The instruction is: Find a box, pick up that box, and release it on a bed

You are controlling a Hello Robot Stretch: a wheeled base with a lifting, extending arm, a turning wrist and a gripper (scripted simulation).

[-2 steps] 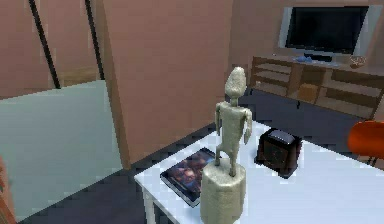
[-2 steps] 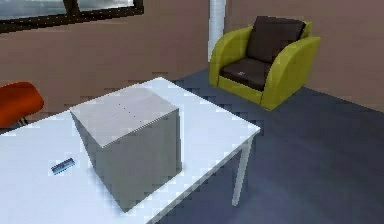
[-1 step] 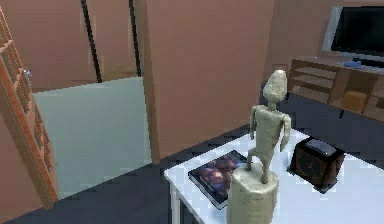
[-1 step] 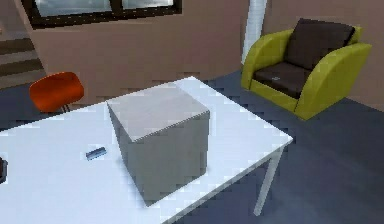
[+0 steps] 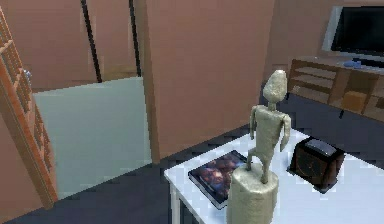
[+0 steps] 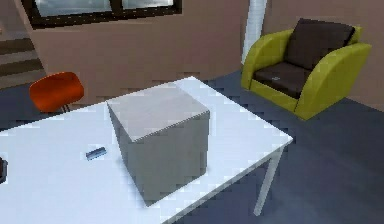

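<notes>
In the forward view, a white table (image 5: 310,205) fills the lower right, its near corner jutting toward the middle of the dark floor. On it stand a tall pale statue (image 5: 264,135), a flat book (image 5: 220,172) close to the table's left edge, and a small dark brown case (image 5: 318,162) near the right edge. Left of the table the floor is open up to a wide doorway (image 5: 95,125) with a pale floor beyond. A wooden door (image 5: 18,110) lines the left side, and a television (image 5: 358,30) sits over a low wooden stand (image 5: 335,85) at the far right. In the arm side view, the grey box (image 6: 160,140) stands upright on the white table (image 6: 250,125), its lower front corner close to the near edge, with a small dark object (image 6: 95,153) just beside it on the left. An orange chair (image 6: 57,90) sits behind the far edge. A strip of dark floor separates the table's right corner from a yellow-green armchair (image 6: 305,65). The gripper's state cannot be told.
</notes>
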